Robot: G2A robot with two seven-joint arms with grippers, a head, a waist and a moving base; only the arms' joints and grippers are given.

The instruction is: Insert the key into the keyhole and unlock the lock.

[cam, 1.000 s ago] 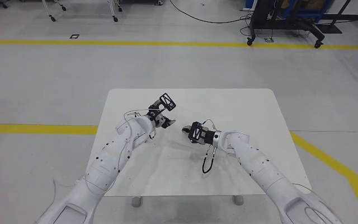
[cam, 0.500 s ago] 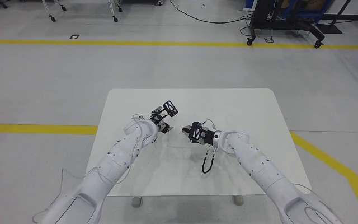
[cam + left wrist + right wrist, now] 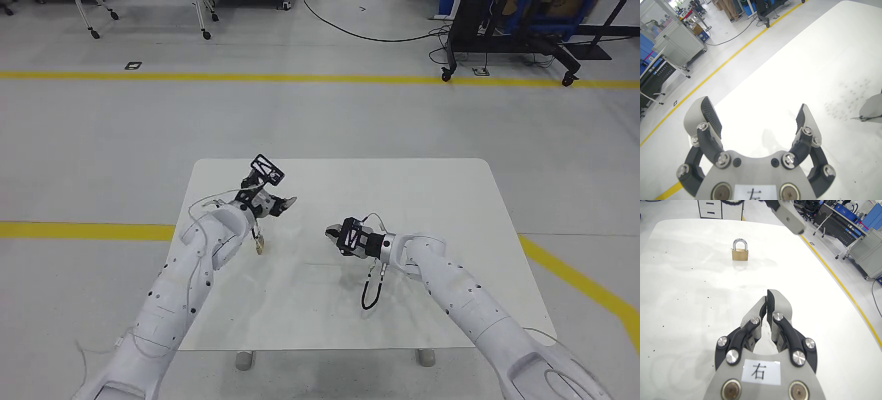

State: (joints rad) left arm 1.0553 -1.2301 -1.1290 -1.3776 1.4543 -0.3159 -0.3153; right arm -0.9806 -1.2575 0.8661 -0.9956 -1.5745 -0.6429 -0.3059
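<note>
Right wrist view: padlock [image 3: 740, 255] stands upright straight ahead of your right gripper [image 3: 766, 296], shut, contents untellable; your left gripper [image 3: 755, 105] gapes empty.

Right gripper [image 3: 865, 114] gets chopped off by the left wrist view's edge. That thin sliver poking out of it is probably the key [image 3: 855, 118], but it's too small to call. From the top, the padlock [image 3: 259, 245] is just a speck.
</note>
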